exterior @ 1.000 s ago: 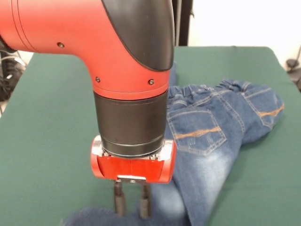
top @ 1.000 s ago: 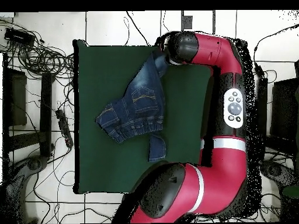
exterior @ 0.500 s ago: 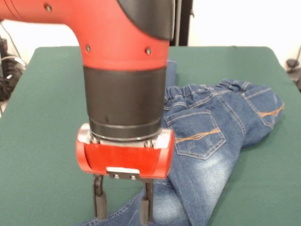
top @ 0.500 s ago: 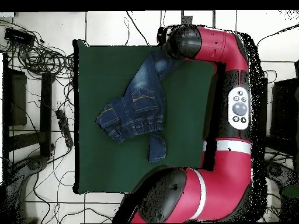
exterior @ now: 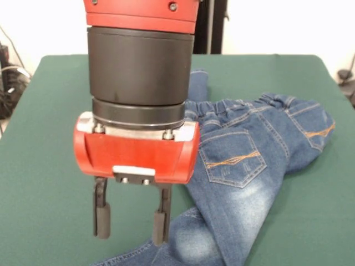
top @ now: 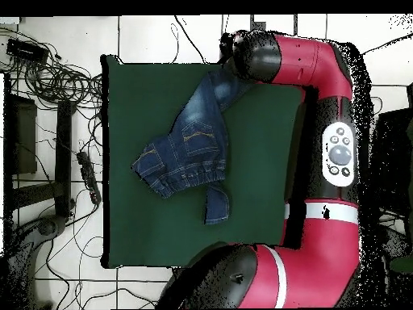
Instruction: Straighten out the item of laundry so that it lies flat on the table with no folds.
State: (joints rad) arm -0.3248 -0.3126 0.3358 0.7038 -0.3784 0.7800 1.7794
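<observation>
A pair of blue jeans (exterior: 249, 160) lies crumpled on the green table (exterior: 44, 138), waistband bunched at the far side. One leg runs toward the near edge and another short part pokes out behind the arm. My gripper (exterior: 131, 221) hangs open well above the near leg, nothing between its fingers (exterior: 101, 217). In the front view its right finger stands over the leg's edge. In the overhead view the jeans (top: 189, 145) stretch from the table's middle to its top edge, where the arm's wrist (top: 254, 56) hides the gripper.
The red arm (top: 323, 161) lies along the right side of the table (top: 137, 89) in the overhead view. Cables (top: 56, 73) and dark equipment (top: 20, 137) crowd the floor on the left. Bare green cloth (exterior: 50, 210) lies left of the gripper in the front view.
The fingers, close together above the near jeans leg a second ago, have spread apart and lifted higher. The wrist has risen and shifted left in the front view.
</observation>
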